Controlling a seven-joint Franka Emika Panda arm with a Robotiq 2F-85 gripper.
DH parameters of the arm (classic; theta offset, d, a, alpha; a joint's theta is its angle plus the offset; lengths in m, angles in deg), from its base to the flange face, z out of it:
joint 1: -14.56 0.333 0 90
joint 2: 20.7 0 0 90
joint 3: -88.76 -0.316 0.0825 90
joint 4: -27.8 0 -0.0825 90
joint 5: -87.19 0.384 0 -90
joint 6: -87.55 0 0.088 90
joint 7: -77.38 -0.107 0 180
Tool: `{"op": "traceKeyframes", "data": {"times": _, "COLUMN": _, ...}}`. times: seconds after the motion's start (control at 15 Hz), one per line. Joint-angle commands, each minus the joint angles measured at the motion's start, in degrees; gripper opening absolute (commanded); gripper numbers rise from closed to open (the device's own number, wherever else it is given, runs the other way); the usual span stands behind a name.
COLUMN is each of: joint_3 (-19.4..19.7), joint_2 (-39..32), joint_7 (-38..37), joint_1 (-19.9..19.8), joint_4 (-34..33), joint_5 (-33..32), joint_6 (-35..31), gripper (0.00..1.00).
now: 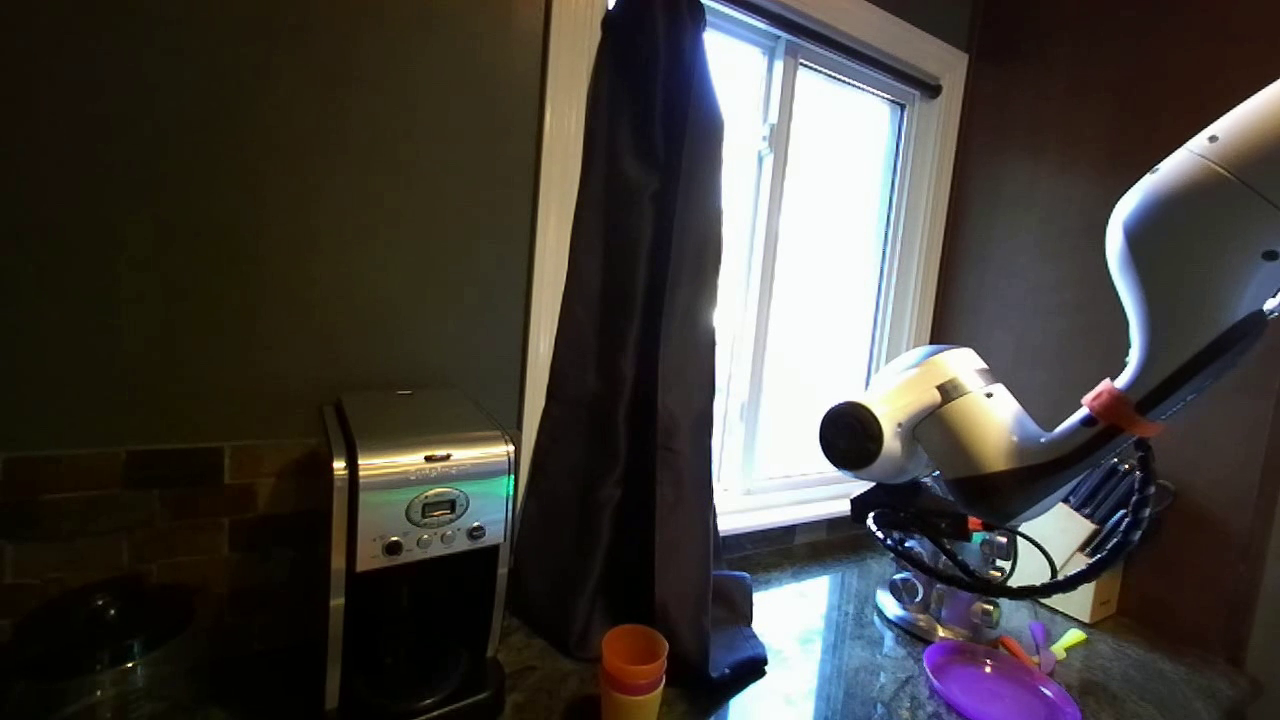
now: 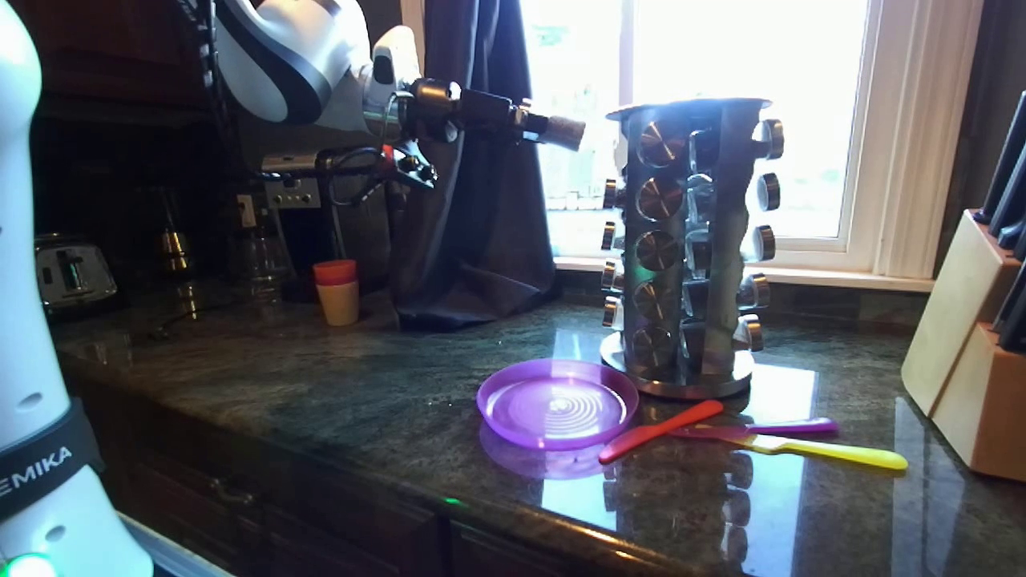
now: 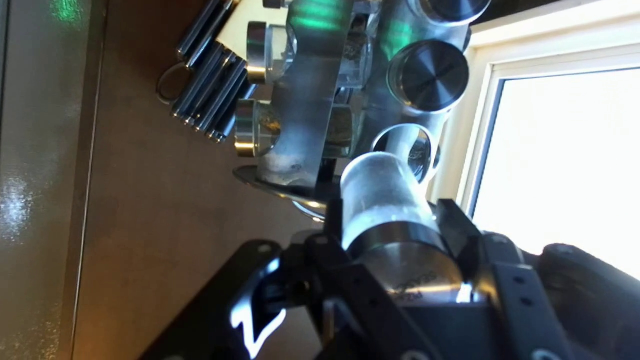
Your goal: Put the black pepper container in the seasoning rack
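The black pepper container [image 3: 387, 195], a small clear jar with a shiny metal lid, is between the fingers of my gripper [image 3: 390, 220] in the wrist view. The gripper is shut on it, lid towards the palm. In an exterior view the container [image 2: 566, 133] sticks out of the gripper [image 2: 535, 127], roughly level in the air and apart from the rack. The seasoning rack [image 2: 696, 240] stands just beyond, at the height of its upper tier. In the wrist view the rack [image 3: 305, 105] appears upside down, with an open ring [image 3: 425, 150] behind the container. Elsewhere the arm partly hides the rack [image 1: 930, 622].
A purple plate [image 2: 553, 437] and several plastic knives [image 2: 661, 433] lie before the rack. A knife block [image 2: 962, 336] stands on its far side. Stacked cups [image 2: 338, 295], a curtain [image 2: 481, 200] and a coffee maker [image 1: 430, 500] are along the counter by the window.
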Motion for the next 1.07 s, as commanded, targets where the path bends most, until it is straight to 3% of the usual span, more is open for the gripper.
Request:
{"op": "traceKeyframes", "data": {"times": 0.0, "joint_3": 1.1, "joint_2": -3.5, "joint_7": -3.3, "joint_1": 0.8, "joint_4": -1.6, "joint_5": -3.0, "joint_6": 1.2, "gripper": 0.24}}
{"op": "traceKeyframes", "data": {"times": 1.0, "joint_3": 3.0, "joint_2": -11.5, "joint_7": -6.8, "joint_1": -0.1, "joint_4": -6.9, "joint_5": -5.2, "joint_6": 1.2, "gripper": 0.24}}
